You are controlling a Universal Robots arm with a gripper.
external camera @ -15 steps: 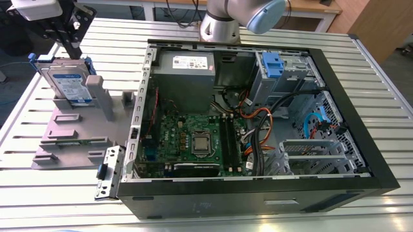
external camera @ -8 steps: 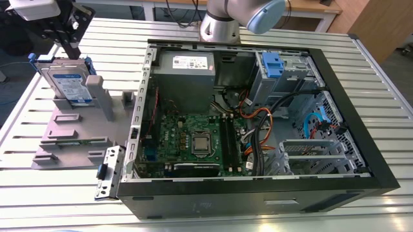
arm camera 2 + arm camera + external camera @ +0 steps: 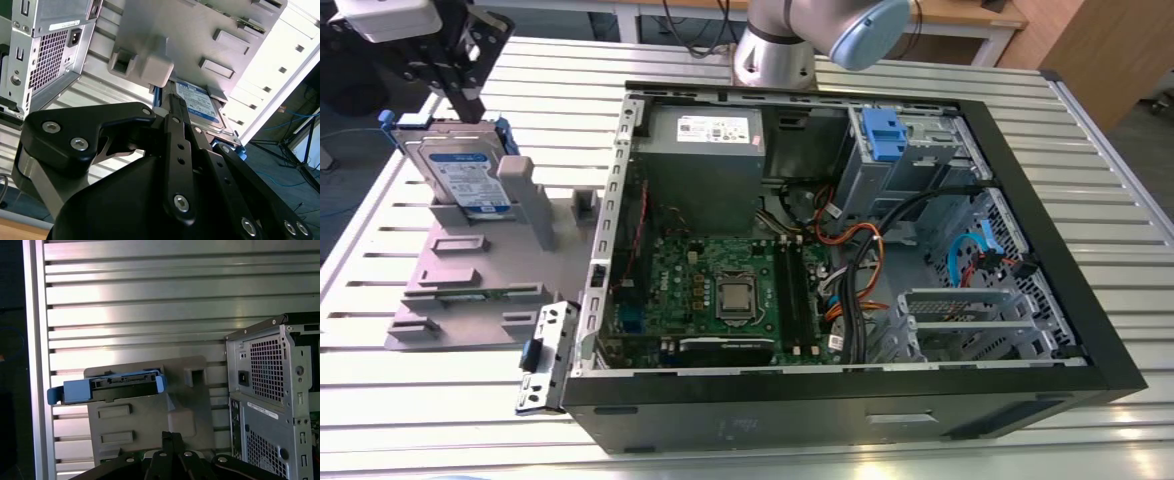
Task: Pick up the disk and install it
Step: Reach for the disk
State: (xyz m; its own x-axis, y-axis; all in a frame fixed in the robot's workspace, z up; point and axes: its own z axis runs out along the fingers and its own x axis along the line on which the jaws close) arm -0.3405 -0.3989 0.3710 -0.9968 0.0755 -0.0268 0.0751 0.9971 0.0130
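Observation:
The disk [image 3: 460, 172] is a silver drive with a blue-and-white label and blue rails. It stands on edge in a grey holder [image 3: 467, 275] at the exterior view's left, beside the open computer case [image 3: 854, 260]. My black gripper [image 3: 464, 100] hangs just above the disk's top edge, apart from it. In the first wrist view the fingertips [image 3: 167, 437] lie together, shut on nothing, short of the disk's blue-railed edge [image 3: 112, 387]. In the second wrist view the disk's label [image 3: 200, 102] shows just past one finger [image 3: 176, 125].
Inside the case are a grey power supply box [image 3: 704, 150], a green circuit board [image 3: 720, 290], a blue drive bay [image 3: 881, 135] and loose cables. A small metal bracket [image 3: 544, 355] leans at the case's near corner. Everything sits on a slatted metal table [image 3: 440, 420].

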